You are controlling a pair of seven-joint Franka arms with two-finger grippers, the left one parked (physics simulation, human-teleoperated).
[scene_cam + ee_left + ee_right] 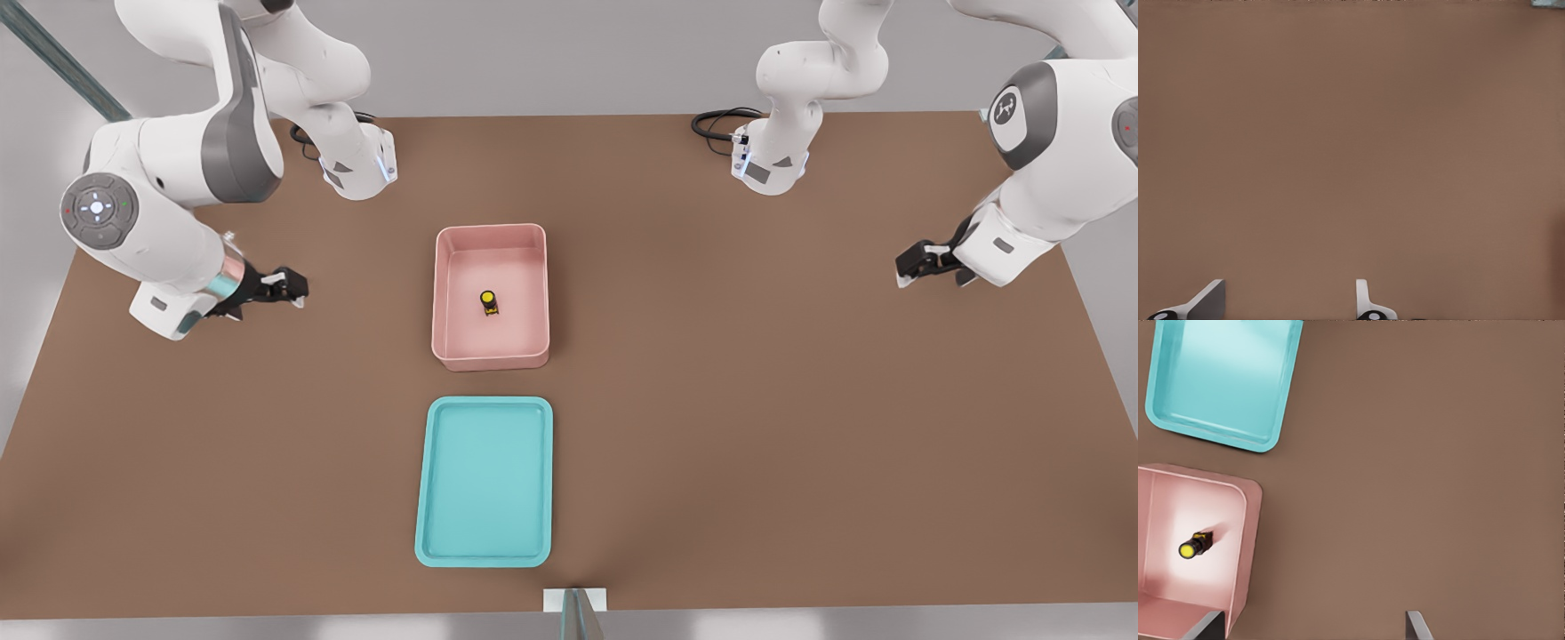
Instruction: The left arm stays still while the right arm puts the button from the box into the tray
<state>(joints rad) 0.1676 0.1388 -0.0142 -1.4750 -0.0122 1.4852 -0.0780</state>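
Pincer [289, 286] (spread, empty) hangs well apart from box [490, 238].

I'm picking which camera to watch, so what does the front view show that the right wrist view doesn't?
Only the front view shows the right arm itself, its gripper hanging over bare table at the front view's left of the box, and the whole tray. Only the right wrist view shows the fingers spread open. Both show the button inside the box and the brown table.
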